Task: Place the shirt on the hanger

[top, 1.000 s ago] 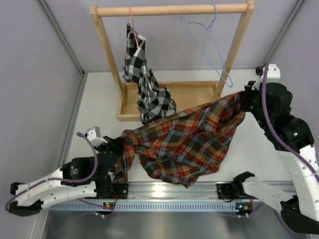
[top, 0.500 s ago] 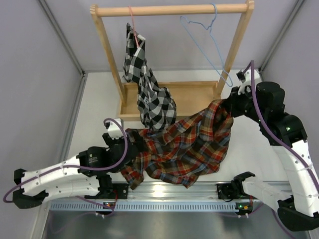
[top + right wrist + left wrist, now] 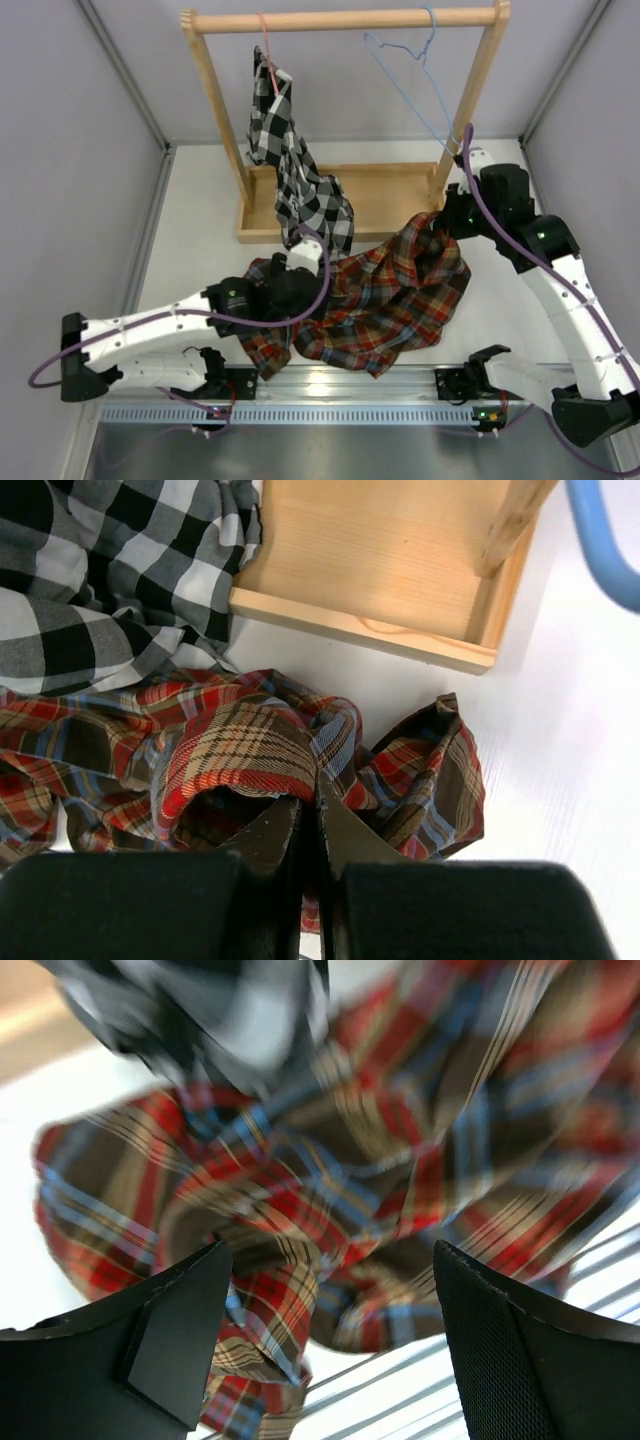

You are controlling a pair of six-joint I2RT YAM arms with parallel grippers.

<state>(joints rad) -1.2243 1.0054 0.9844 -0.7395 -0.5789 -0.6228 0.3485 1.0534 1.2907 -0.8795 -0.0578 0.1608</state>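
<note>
The red, orange and dark blue plaid shirt (image 3: 385,300) lies bunched on the table in front of the rack. My right gripper (image 3: 441,222) is shut on a fold at its upper right edge (image 3: 250,750), fingertips (image 3: 316,802) pinching the cloth. My left gripper (image 3: 303,282) hovers over the shirt's left part, open, with plaid folds (image 3: 300,1200) below the wide gap between its fingers (image 3: 335,1345) and nothing held. The light-blue wire hanger (image 3: 418,85) hangs by its hook from the rack's rail, right of centre; its lower corner (image 3: 603,542) shows in the right wrist view.
A wooden rack (image 3: 345,20) with a tray base (image 3: 385,190) stands at the back. A black-and-white checked shirt (image 3: 295,170) hangs on a pink-red hanger (image 3: 266,45) and droops to the table beside the plaid one. Grey walls close in both sides; a metal rail (image 3: 340,385) runs along the near edge.
My left gripper opened, let go of the shirt's left end and swung right over the cloth. My right gripper carried its end left towards the rack, and the shirt slumped into a heap.
</note>
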